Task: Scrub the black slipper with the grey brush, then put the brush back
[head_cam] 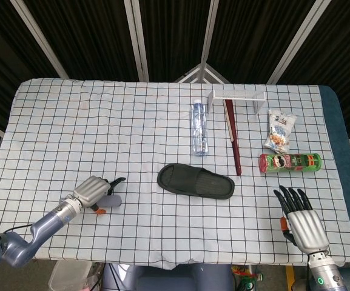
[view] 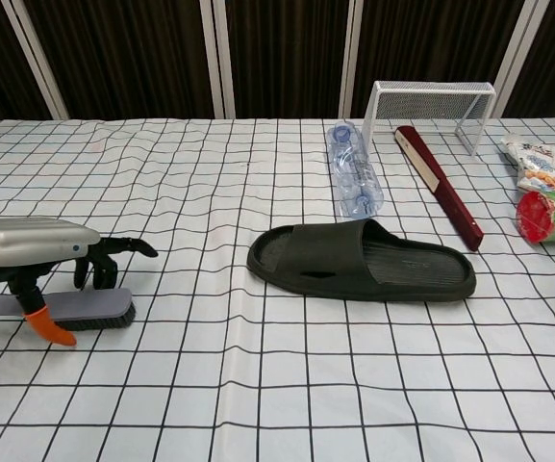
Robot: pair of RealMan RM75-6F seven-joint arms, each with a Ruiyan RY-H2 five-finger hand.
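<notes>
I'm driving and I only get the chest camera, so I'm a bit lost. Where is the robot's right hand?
Observer: The right hand is at the near right corner of the table, right of the black slipper. It holds nothing and its fingers are apart.
Child: What's that green and red thing cut off at my right edge?
Observer: A green chip can, lying on its side just beyond the right hand.
Child: Where does the left arm come from?
Observer: The left arm reaches in from the near left corner.
</notes>
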